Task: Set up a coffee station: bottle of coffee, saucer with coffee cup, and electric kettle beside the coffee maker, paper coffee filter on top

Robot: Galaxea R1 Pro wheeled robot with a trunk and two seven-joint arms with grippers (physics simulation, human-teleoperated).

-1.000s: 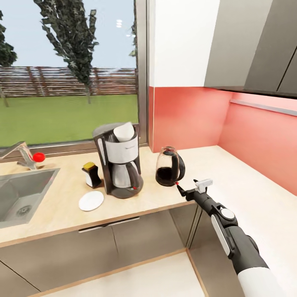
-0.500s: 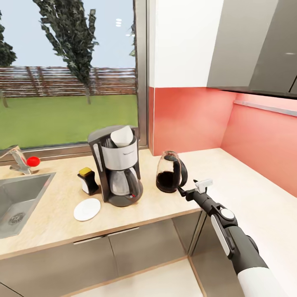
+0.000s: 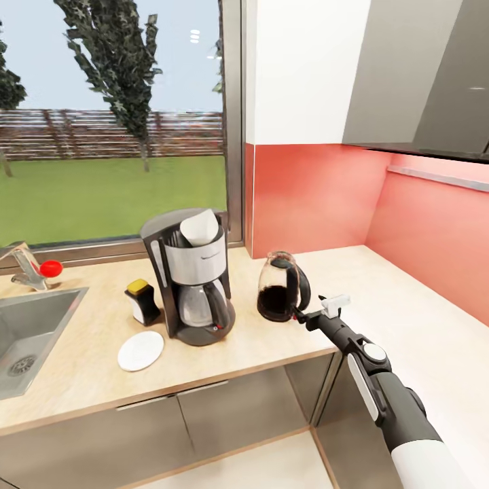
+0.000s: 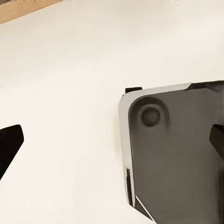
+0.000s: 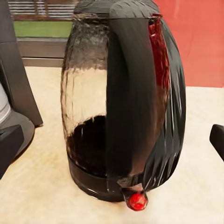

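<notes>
**Coffee station on the tabletop, right pincer beside the kettle**

From my remote seat, the head view shows the pale speckled tabletop (image 3: pixel 285 339) with its steel sink (image 3: pixel 27 326) at the left end. The coffee maker (image 3: pixel 192 275) stands upright near the window, the paper coffee filter (image 3: pixel 201 227) resting in its top. The electric kettle (image 3: pixel 280 287) stands upright on the far side of the maker from the sink, apart from it, dark liquid in its lower part. The saucer (image 3: pixel 140 350) lies flat near the tabletop's front edge, just beside the maker's base on the sink side. The bottle of coffee (image 3: pixel 142 302) — yellow cap, white label — stands behind the saucer.

My right pincer (image 3: pixel 299 315) sits at the kettle's handle side; in the right wrist view its fingertips (image 5: pixel 9 147) stand wide apart, with the kettle's handle and red switch (image 5: pixel 137 201) between them, untouched. The left pincer (image 4: pixel 112 144) is likewise spread apart — pale floor behind it.
</notes>
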